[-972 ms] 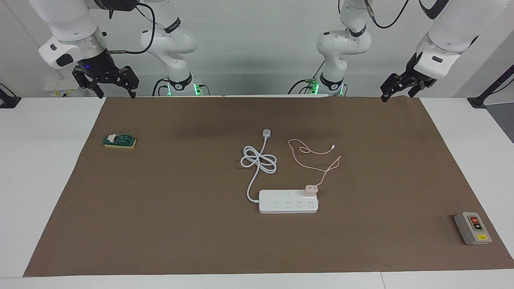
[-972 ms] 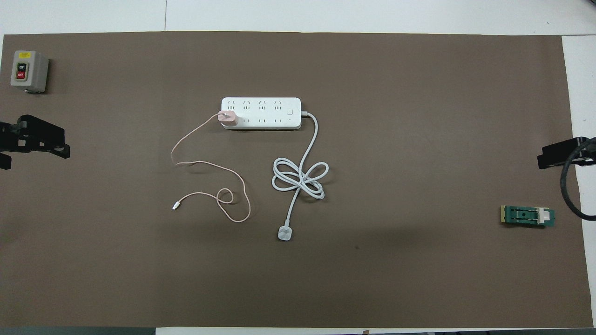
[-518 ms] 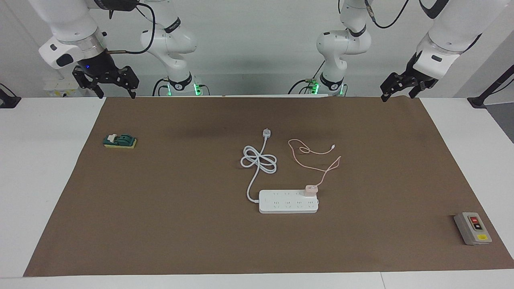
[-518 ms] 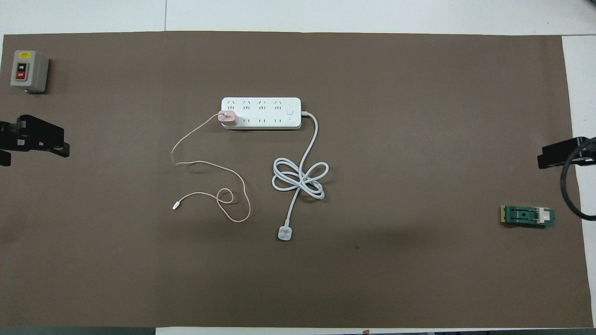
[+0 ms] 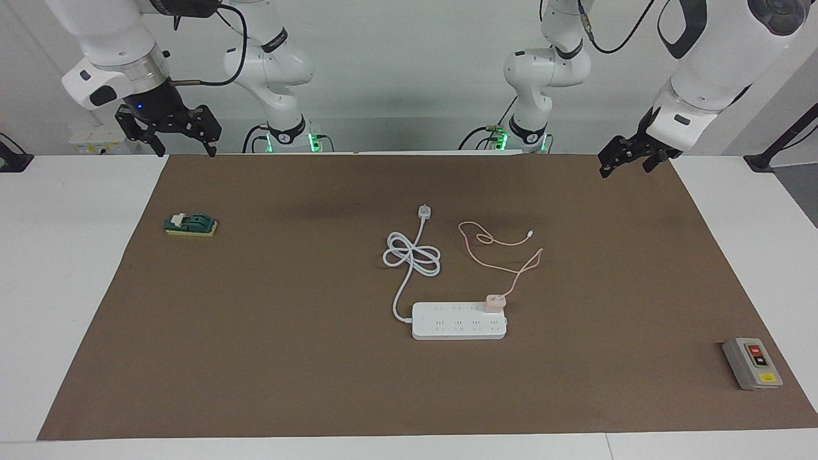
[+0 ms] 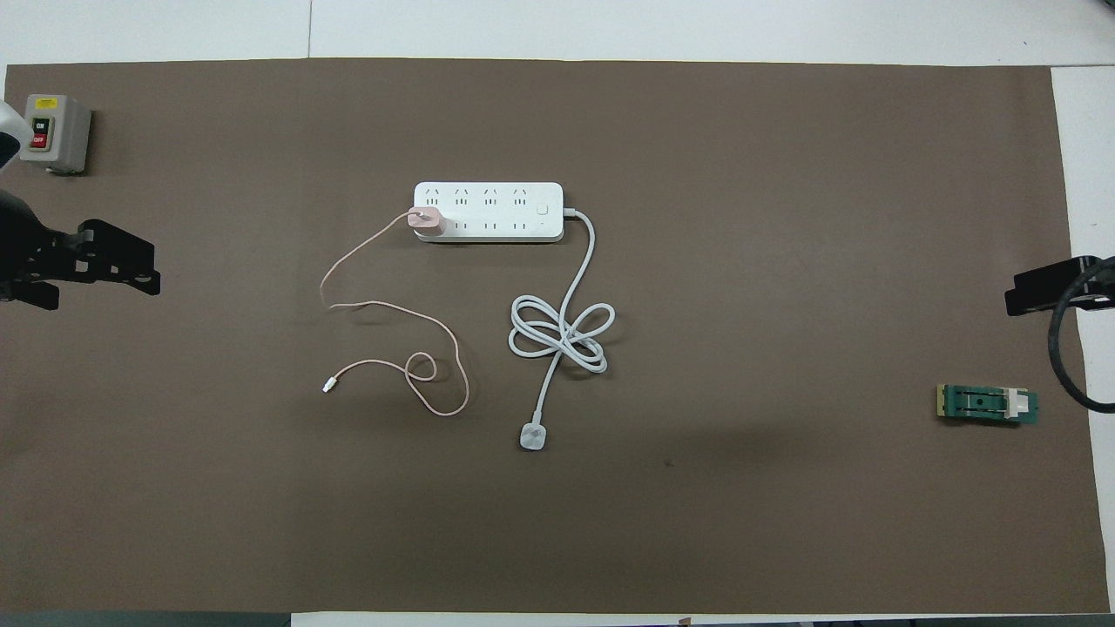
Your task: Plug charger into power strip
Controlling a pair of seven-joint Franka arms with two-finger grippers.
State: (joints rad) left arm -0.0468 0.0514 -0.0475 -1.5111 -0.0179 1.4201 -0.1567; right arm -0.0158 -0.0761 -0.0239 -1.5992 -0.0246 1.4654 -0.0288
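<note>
The white power strip (image 5: 457, 322) (image 6: 488, 202) lies flat near the middle of the brown mat. The pale-pink charger (image 5: 494, 301) (image 6: 427, 221) stands upright on the strip's outlet row nearer to the robots, at the end toward the left arm. Its thin pink cable (image 5: 505, 243) (image 6: 392, 309) loops over the mat nearer to the robots. My left gripper (image 5: 623, 167) (image 6: 109, 279) hangs open and empty over the mat's edge at the left arm's end. At the right arm's end, my right gripper (image 5: 185, 150) (image 6: 1037, 292) waits open and empty over the mat's edge.
The strip's thick white cord (image 5: 412, 255) (image 6: 562, 331) lies coiled nearer to the robots and ends in a small white plug (image 5: 425, 211). A grey button box (image 5: 752, 363) (image 6: 54, 132) sits at the left arm's end. A green block (image 5: 190, 224) (image 6: 987, 405) lies at the right arm's end.
My left gripper has come down a little and moved in over the mat toward the table's middle. The right arm, the charger and the strip have not moved.
</note>
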